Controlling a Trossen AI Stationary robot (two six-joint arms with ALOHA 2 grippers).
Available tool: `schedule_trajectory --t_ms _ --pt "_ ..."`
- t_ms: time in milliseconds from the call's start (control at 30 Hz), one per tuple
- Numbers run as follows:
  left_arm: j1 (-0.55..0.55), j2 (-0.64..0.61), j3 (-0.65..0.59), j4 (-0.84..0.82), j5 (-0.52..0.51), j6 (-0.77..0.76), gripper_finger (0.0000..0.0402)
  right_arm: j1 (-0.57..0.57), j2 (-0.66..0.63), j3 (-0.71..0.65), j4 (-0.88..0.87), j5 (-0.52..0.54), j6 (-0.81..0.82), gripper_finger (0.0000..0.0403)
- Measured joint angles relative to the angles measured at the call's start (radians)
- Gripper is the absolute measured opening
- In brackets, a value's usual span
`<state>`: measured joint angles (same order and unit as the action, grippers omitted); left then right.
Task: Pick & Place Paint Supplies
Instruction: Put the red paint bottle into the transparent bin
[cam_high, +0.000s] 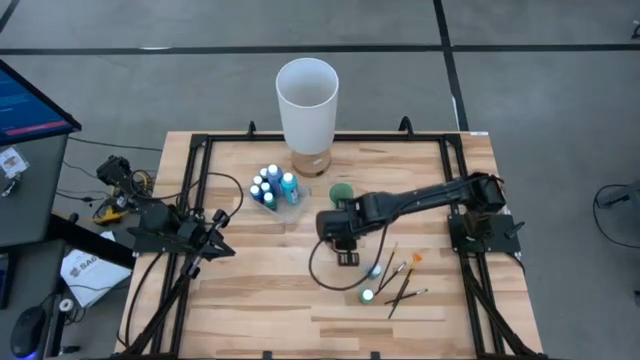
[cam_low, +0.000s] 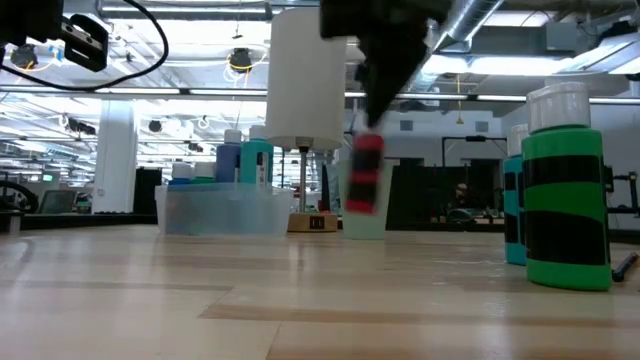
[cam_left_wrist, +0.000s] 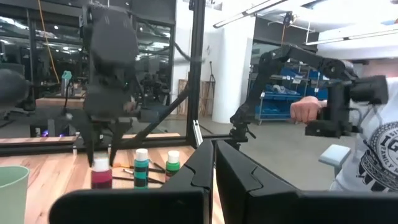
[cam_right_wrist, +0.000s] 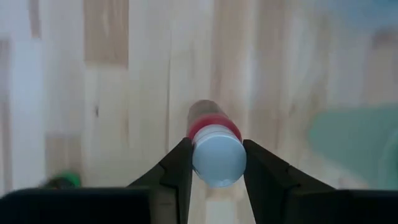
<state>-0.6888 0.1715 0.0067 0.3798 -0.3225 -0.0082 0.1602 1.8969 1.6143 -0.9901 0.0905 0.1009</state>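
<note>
My right gripper (cam_high: 343, 240) hovers mid-table, shut on a reddish white-capped paint bottle (cam_low: 367, 178) that shows in the right wrist view (cam_right_wrist: 214, 127). Several blue and teal bottles stand in a clear tray (cam_high: 272, 188). A teal bottle (cam_left_wrist: 142, 168) and a green bottle (cam_left_wrist: 173, 163) stand on the table near four thin brushes (cam_high: 400, 275), one orange-tipped. The same two bottles show close up in the low view, green (cam_low: 565, 200) and teal (cam_low: 515, 215). My left gripper (cam_high: 215, 245) waits shut near the table's left edge. My right gripper pinches the reddish bottle by its white cap (cam_right_wrist: 217, 155) between the two fingers (cam_right_wrist: 177, 177), one on either side of the cap. The fingers come from above, pointing down. The bottle hangs upright below them, lifted clear of the table.
A tall white cylinder (cam_high: 308, 100) stands at the far edge, just behind the tray. A small green cup (cam_high: 342, 190) sits right of the tray, close to my right gripper. A person (cam_left_wrist: 373, 137) stands beyond the table. Bare wood lies toward the near-left.
</note>
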Motion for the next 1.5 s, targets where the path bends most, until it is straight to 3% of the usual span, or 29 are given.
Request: schedule_trajectory --t_ms 167,400,800,1500 --pt "0.0 0.0 0.0 0.003 0.0 0.0 0.0002 -0.043 0.0 0.112 0.06 0.074 -0.08 0.0106" --pt "0.0 0.0 0.0 0.005 0.001 0.0 0.0002 -0.147 0.008 0.204 0.202 0.076 -0.138 0.0106" --pt "0.0 0.0 0.0 0.01 0.004 0.0 0.0002 -0.261 0.155 0.312 0.183 0.064 -0.138 0.0106" --pt "0.0 0.0 0.0 0.021 0.0 0.0 0.0002 -0.314 0.237 0.309 0.173 0.062 -0.127 0.0106"
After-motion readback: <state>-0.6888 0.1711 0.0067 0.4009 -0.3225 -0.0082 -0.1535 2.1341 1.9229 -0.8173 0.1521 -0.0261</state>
